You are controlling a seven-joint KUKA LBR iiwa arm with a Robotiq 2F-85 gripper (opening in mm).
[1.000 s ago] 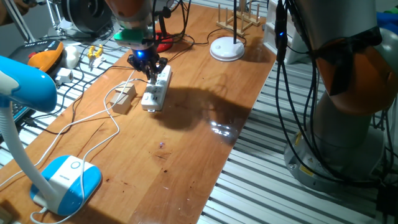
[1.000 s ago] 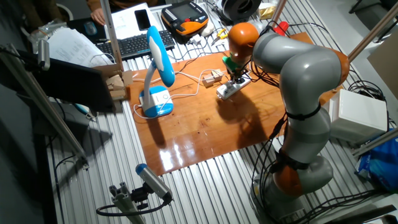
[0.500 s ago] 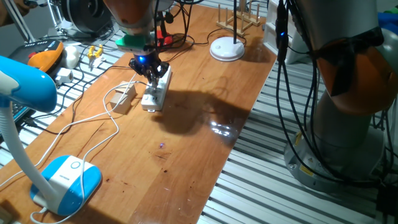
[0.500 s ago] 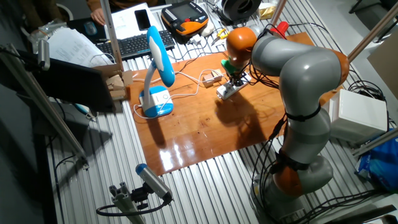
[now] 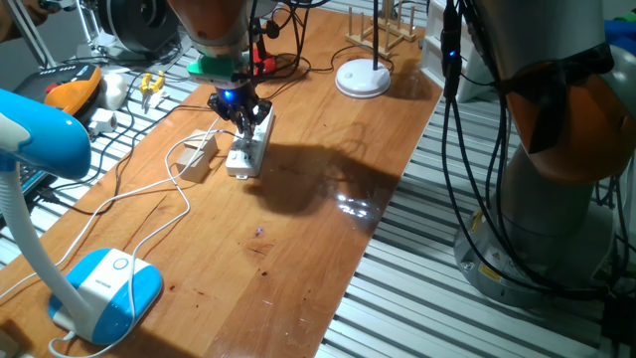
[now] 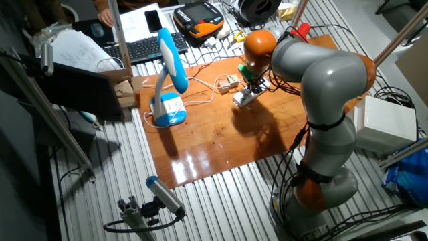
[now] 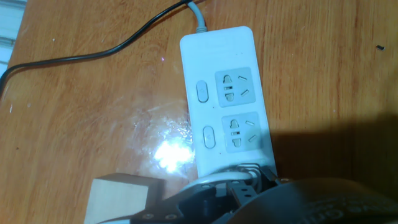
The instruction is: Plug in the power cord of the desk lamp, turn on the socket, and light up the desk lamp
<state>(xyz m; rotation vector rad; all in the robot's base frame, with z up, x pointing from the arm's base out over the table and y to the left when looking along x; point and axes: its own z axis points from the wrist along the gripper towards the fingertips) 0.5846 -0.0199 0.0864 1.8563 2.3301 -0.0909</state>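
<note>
The socket is a white power strip [image 5: 249, 145] lying on the wooden table; it also shows in the other fixed view [image 6: 245, 96] and in the hand view [image 7: 226, 93]. My gripper [image 5: 241, 120] [image 6: 255, 85] [image 7: 240, 182] stands on the strip's near end, its fingers close together on a small white plug. The power cord [image 5: 175, 184] runs from there to the desk lamp's light-blue base [image 5: 103, 289] [image 6: 167, 110]. The lamp's head [image 5: 45, 134] is unlit. Two outlets and two switches [image 7: 202, 91] ahead of my fingers are bare.
A tan wooden block [image 5: 198, 159] [image 7: 118, 199] lies beside the strip. A white disc-based lamp [image 5: 363, 78] and a wooden rack [image 5: 261, 66] stand farther back. A black cable [image 7: 93, 50] crosses the table. Tools lie off the table's left edge [image 5: 84, 94].
The hand has come down a little onto the strip's near end. The cord loop beside the block has shifted slightly.
</note>
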